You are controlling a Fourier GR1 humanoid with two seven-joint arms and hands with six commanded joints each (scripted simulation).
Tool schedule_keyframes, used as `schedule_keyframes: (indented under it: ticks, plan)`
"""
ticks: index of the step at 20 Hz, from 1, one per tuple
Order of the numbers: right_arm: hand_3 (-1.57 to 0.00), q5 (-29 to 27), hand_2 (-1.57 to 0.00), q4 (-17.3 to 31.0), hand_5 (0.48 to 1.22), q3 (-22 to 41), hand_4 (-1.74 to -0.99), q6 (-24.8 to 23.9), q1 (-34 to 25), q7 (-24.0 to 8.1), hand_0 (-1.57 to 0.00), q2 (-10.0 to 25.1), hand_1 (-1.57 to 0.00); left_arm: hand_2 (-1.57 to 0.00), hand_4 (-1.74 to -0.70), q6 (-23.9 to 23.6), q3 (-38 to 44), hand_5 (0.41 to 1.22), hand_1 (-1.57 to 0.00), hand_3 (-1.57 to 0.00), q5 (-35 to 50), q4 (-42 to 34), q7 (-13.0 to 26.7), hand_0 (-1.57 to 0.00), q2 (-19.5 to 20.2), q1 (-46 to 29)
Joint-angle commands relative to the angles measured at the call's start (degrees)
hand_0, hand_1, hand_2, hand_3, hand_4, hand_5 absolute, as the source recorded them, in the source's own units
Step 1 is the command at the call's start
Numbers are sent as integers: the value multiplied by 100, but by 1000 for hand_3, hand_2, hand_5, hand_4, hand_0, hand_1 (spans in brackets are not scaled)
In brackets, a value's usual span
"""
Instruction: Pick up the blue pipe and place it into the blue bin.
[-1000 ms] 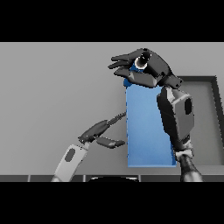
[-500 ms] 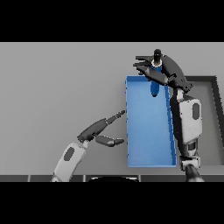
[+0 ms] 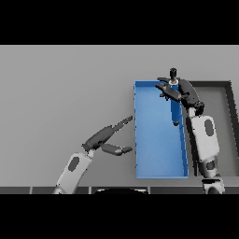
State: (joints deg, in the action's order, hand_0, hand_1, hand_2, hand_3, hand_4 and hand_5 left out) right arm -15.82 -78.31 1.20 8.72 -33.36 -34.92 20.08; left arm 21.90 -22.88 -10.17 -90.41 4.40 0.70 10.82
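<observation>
Right hand (image 3: 179, 93) curled around slim blue pipe (image 3: 175, 108), held over rectangular blue plastic bin (image 3: 156, 140) for release; left hand (image 3: 109, 137) open, idle beside bin.

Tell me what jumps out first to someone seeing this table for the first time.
The bright blue bin right of the table's centre draws the eye first. Next comes the right hand over the bin's far right corner, its fingers curled round a blue pipe with dark ends that hangs down inside the bin. The left hand is just left of the bin, fingers straight and holding nothing, and a dark grey tray lies on the right.
</observation>
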Motion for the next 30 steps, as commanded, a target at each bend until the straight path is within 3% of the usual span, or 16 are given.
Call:
schedule_keyframes:
  ticks: [1, 2, 4, 6, 7, 8, 10, 12, 15, 18, 21, 26, 30]
  plan:
    - [-1571, -141, -1571, 125, 1221, 190, -1497, -158, 33, -1, -1571, 121, -1571, 1, -923, -14, 5, 476, 1, 1, 13, -70, -45, 1, 11, -31]
    - [-1257, -356, -1571, 261, 1221, 438, -1546, -292, 30, -1, -1571, 323, -1571, 1, -923, 10, -9, 478, 1, 1, 22, -62, -78, 1, 25, -77]
    - [-804, -828, -1571, 356, 1221, 993, -1616, -632, 181, -1, -1571, 615, -1571, 1, -922, 1, -22, 481, 1, 1, 9, -116, -107, 1, 45, -113]
    - [-514, -1494, -1571, 543, 1221, 1677, -1661, -1138, 109, 0, -1571, 1027, -1571, 1, -919, 3, 48, 486, 1, 1, 39, -88, -2, 1, 61, -5]
    - [-411, -1948, -1571, 631, 1171, 2052, -1677, -1369, -12, 1, -1571, 1269, -1571, 1, -918, 15, 17, 489, 1, 1, 40, -66, -41, 1, 35, -16]
    - [-455, -2307, -1518, 682, 1161, 2374, -1626, -1623, -95, -1, -1571, 1463, -1571, 1, -920, 27, 2, 491, 1, 1, 45, -71, -34, 1, 27, -35]
    - [-291, -3062, -987, 831, 1148, 3085, -1469, -2188, -458, -1, -1084, 1801, -1025, 1, -921, -4, 13, 493, 1, 1, 28, -33, 38, 1, -12, 7]
    - [-186, -3563, -631, 760, 1125, 3668, -1370, -2549, -701, -2, -693, 2149, -656, 1, -924, 6, 9, 493, 1, 1, 10, 35, -57, 1, 5, -12]
    - [-95, -3094, -323, 539, 1010, 4153, -1279, -1995, -872, 6, -354, 2472, -335, 1, -924, -15, -7, 494, 1, 1, -1, 13, -10, 1, -15, -35]
    - [-48, -2768, -165, 432, 870, 4548, -1219, -1466, -1010, -3, -181, 2729, -171, 1, -927, -25, -8, 495, 1, 1, -4, -40, -98, 1, 22, -84]
    - [-24, -2776, -84, 472, 788, 4986, -1175, -1339, -1206, -3, -92, 2802, -87, 1, -930, -31, -14, 496, 1, 1, 2, -44, -80, 1, 5, -92]
    - [-7, -2672, -27, 477, 725, 5109, -1099, -1191, -1288, 23, -30, 2867, -28, 1, -932, -18, -8, 497, 1, 1, 15, -47, -63, 1, 20, -113]
    - [-4, -2599, -17, 448, 712, 5200, -1084, -984, -1298, 72, -19, 2900, -17, 1, -930, -39, -68, 496, 1, 1, -61, -53, -161, 1, 47, -226]
